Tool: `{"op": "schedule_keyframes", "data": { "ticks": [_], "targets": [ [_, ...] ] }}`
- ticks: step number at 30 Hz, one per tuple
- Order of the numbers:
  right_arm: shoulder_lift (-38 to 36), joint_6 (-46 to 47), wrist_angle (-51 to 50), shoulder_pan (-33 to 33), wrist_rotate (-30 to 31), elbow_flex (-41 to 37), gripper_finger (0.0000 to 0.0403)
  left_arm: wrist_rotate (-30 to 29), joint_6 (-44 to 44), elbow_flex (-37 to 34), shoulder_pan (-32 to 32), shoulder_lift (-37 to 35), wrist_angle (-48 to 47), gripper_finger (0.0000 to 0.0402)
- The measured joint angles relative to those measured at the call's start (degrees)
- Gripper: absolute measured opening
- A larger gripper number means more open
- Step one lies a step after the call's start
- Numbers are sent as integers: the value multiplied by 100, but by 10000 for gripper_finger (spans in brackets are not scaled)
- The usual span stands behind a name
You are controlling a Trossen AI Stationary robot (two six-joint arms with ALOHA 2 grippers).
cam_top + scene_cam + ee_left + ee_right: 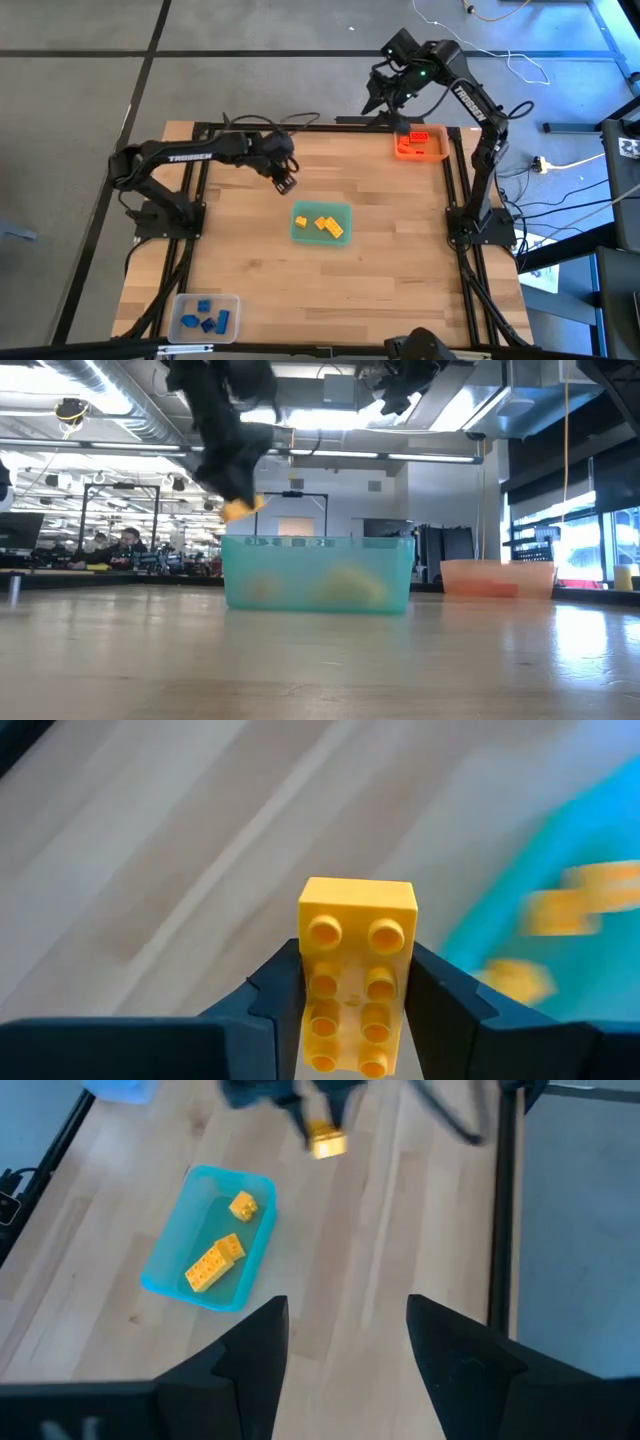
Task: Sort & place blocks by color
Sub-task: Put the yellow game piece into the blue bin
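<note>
Your left gripper (352, 1010) hangs above the wooden bench (240, 250), just short of the green square plastic tray (303, 233), its two dark fingers (275, 1005) clenched on the long sides of a small yellow studded plastic brick (355, 960), the studs facing the wrist camera. In the low view the brick (238, 509) shows as a yellow spot held clear of the bench, above and a little to one side of the tray's rim. Other yellow bricks (328, 226) already lie in that tray, orange-red bricks (417, 138) sit in the orange tray (436, 154) at the far right corner, and blue bricks (208, 318) rest in the clear tray (232, 300) at the near left corner. Your right gripper (345, 1335) waits high beyond the bench's far edge, fingers spread and holding nothing. Judge the brick as light, rigid and smooth-walled (hard plastic, unlikely to crush or deform), so it should need only modest pressure, but the glossy sides could let it slip or pivot if the grip is off-centre. The flat parallel side walls, taken across the narrow width as you hold them now, look like the surest place to take it; the studded top and hollow underside would likely give poorer contact.
</note>
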Motion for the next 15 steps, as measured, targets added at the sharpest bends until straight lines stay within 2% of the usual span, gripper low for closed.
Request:
{"op": "schedule_keyframes", "data": {
  "ticks": [8, 15],
  "targets": [
    [-169, 294, -1, -269, 0, 0, 205, 344, 225, 21, -926, 86, 1460, 130],
    [-173, 302, -1, -363, 0, 0, 205, 663, 471, 13, -1507, 459, 1832, 130]
  ]
}}
